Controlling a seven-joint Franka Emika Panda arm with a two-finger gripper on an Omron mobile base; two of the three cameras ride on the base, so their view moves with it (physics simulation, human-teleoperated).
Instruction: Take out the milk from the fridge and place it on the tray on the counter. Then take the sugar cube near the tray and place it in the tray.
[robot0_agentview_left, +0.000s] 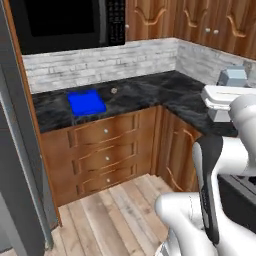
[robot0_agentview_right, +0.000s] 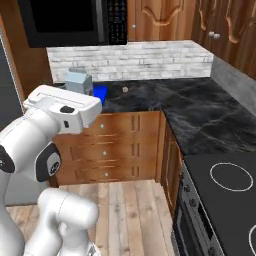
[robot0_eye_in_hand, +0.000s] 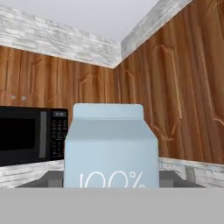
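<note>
Milk carton (robot0_eye_in_hand: 111, 146) clamped in the gripper (robot0_agentview_left: 225, 95), carried upright in the air, well apart from the blue tray (robot0_agentview_left: 86, 102) on the counter (robot0_agentview_left: 145, 92).

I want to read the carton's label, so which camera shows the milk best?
The hand view: the milk sits close and front-on, with "100%" printed on it. The left base view shows just its gabled top beyond the hand, and the right base view shows it small above the hand.

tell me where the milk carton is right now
The milk is in the gripper, held up in the air out in front of the counter, not yet over the blue tray. In the hand view it stands upright, close to the camera.
</note>
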